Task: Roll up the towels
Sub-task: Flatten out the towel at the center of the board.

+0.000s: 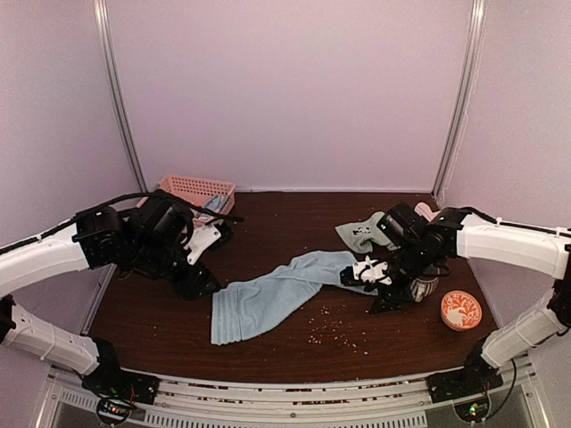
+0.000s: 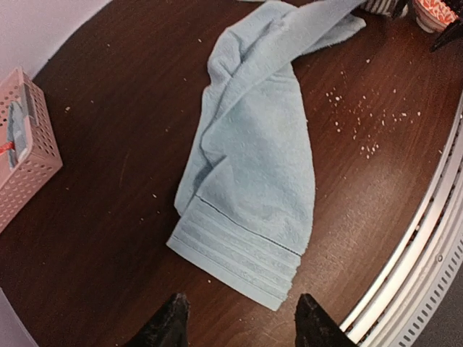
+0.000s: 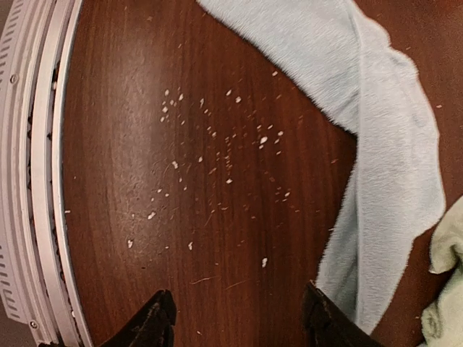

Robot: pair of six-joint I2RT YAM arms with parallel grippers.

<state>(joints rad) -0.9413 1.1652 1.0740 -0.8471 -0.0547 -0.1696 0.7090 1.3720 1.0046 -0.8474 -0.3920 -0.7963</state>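
A long light blue towel [image 1: 272,299] lies unrolled and crumpled across the middle of the table, its striped hem toward the near edge. My left gripper [image 1: 208,287] hovers just off that hem. In the left wrist view the hem [image 2: 239,256] lies ahead of the left gripper [image 2: 242,318], which is open and holds nothing. My right gripper [image 1: 379,299] is at the towel's far right end. It is also open [image 3: 240,322], and one of its fingers is beside the towel's edge [image 3: 383,144]. A sage green towel [image 1: 361,234] lies behind it, with a pink one [image 1: 426,211] partly hidden by the arm.
A pink basket [image 1: 198,190] with a cloth inside stands at the back left. An orange patterned bowl [image 1: 461,309] sits at the right. Crumbs [image 3: 224,144] are scattered on the wood near the front metal rail [image 3: 40,181].
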